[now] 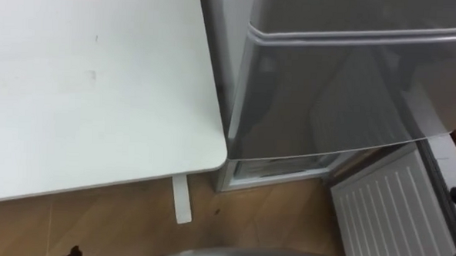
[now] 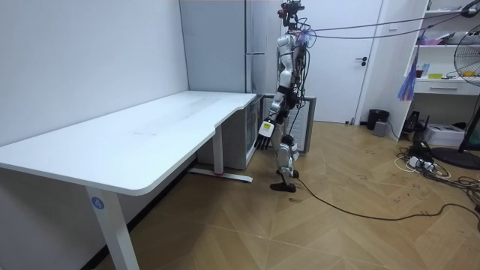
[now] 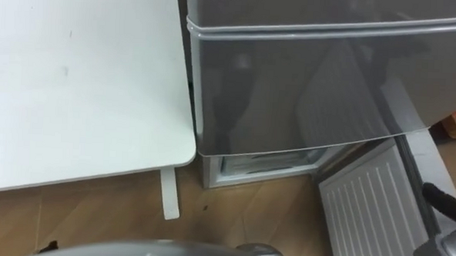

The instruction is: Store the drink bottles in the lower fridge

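- Left hand [image 2: 262, 136]: in the room view it hangs low at the robot's side, just off the far end of the table [image 1: 99, 84]. The fingers point down, loose and about straight, and hold nothing.
- Right hand [image 3: 439, 197]: a dark part of it shows at the right edge of the eye views, close to the outer edge of the open lower door [image 1: 390, 220]. Cannot tell whether the fingers are straight or curled, or whether they touch the door.
- Robot: stands upright on the wooden floor [image 1: 270, 222], facing the fridge [image 1: 345, 94], with the table on its left.
- Lower fridge [image 1: 288, 171]: the door is swung out to the robot's right, its white ribbed inner face turned up toward the head camera. A narrow strip of the pale interior shows under the grey door above. What is inside cannot be made out.
- Grey door above: closed, with a seam running across near the top of the eye views.
- Table: white top with a rounded corner just beside the fridge's left side. One white foot [image 1: 181, 199] rests on the floor below that corner.
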Tool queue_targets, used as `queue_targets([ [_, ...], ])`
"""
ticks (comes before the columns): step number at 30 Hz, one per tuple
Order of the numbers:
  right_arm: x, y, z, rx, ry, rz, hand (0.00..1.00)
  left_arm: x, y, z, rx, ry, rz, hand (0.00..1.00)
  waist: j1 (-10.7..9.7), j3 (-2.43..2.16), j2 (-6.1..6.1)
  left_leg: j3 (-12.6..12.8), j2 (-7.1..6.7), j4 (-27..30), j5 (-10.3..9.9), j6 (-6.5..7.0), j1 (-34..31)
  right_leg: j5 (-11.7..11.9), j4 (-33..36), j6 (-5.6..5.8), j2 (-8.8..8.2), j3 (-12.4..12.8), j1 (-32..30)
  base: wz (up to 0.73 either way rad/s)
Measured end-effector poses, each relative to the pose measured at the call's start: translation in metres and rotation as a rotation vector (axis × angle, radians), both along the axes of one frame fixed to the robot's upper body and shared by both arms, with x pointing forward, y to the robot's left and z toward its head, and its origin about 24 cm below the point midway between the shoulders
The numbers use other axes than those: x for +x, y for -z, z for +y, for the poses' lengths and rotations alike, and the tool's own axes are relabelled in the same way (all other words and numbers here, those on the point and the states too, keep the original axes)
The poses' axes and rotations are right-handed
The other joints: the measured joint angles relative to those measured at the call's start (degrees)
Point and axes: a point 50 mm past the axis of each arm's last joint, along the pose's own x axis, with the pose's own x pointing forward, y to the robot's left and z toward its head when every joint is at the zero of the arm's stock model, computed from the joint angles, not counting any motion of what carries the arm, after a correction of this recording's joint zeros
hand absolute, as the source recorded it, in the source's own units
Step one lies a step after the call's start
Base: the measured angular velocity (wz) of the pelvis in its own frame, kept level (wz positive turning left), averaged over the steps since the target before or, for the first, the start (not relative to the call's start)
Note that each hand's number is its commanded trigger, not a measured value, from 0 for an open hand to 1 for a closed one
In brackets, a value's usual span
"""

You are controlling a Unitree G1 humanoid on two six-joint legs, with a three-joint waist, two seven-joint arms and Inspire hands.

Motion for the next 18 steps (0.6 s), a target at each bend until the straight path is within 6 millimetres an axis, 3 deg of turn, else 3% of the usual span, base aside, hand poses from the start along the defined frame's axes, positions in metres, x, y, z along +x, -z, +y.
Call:
queue_targets([
  [6, -0.021, -0.004, -0.018, 0.022, 0.153, -0.027, 0.00, -0.003, -0.003, 0.008, 0.020, 0.004, 0.019, 0.00, -0.55, 0.03, -0.43, -0.18, -0.02, 0.57, -0.03, -0.01, -0.23, 0.00, -0.18, 0.00, 0.00, -0.39, 0.14, 0.02],
  [18, -0.045, 0.004, -0.023, 0.084, 0.272, -0.019, 0.00, -0.008, -0.005, 0.014, 0.048, 0.018, 0.058, 0.00, -0.20, 0.02, 0.11, -0.18, -0.09, 0.48, -0.03, 0.00, 0.10, -0.02, -0.19, 0.00, 0.00, 0.00, 0.27, 0.00],
])
